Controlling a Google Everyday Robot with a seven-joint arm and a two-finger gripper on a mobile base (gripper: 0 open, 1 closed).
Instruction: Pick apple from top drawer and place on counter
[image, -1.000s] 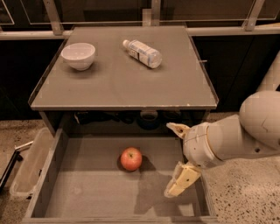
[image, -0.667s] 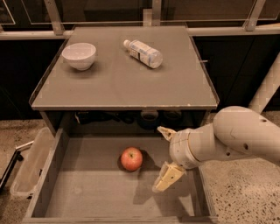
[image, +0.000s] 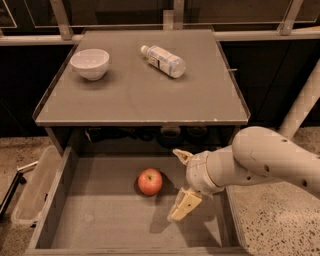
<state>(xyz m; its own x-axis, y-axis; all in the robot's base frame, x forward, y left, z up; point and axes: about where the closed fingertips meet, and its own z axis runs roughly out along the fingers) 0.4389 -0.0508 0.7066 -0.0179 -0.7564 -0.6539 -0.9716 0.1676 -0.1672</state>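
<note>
A small red apple (image: 150, 181) with yellowish patches lies on the bare bottom of the open top drawer (image: 100, 220), near its middle. My gripper (image: 179, 184) reaches in from the right and sits just right of the apple, inside the drawer. Its two cream fingers are spread wide, one at the back (image: 182, 155) and one at the front (image: 184, 205). They hold nothing and do not touch the apple. The grey-brown counter (image: 130, 95) lies above the drawer.
A white bowl (image: 90, 63) stands at the counter's back left. A clear plastic bottle (image: 163, 60) lies on its side at the back middle. A clear plastic bin (image: 35, 185) sits on the floor left of the drawer. Speckled floor lies to the right.
My gripper has moved left across the drawer, from near its right wall to just beside the apple. The fingers have stayed open. The apple has not moved.
</note>
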